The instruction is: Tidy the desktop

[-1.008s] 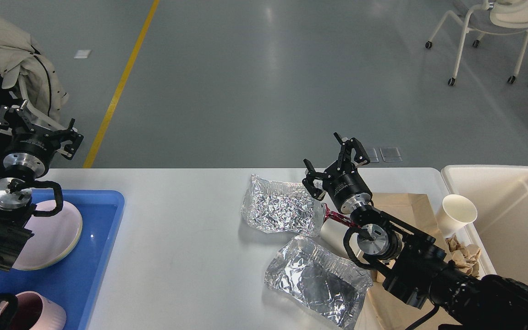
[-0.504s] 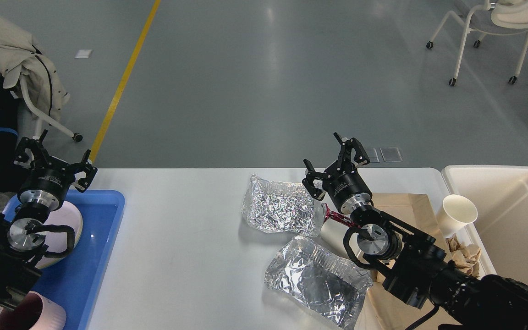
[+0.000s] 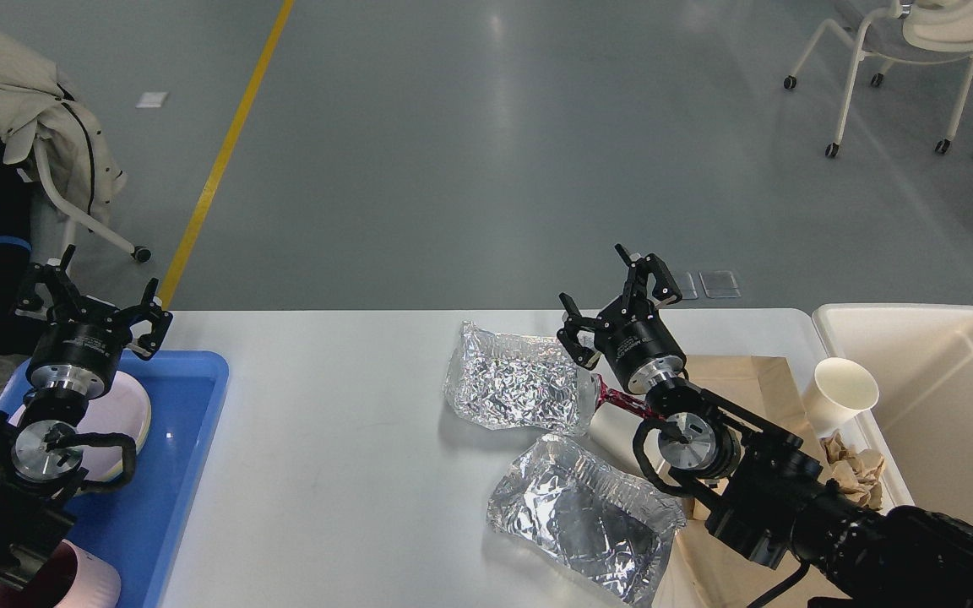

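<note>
right gripper (image 3: 619, 297) jaws spread, empty, over crumpled silver foil sheet (image 3: 516, 386) (likely next pickup) | left gripper (image 3: 91, 297) jaws spread, parked at white tabletop (image 3: 343, 439) left edge

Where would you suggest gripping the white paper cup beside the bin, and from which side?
Probably the rim. The paper cup lies tilted, its open mouth up and toward the cream bin, so the right gripper, open now, could come from above, one finger inside the mouth.

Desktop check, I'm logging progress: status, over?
Left gripper open, empty, above blue tray. Right gripper open, empty, over foil. Desktop uncleared: two foil pieces, paper cup. Nothing blocking.
</note>
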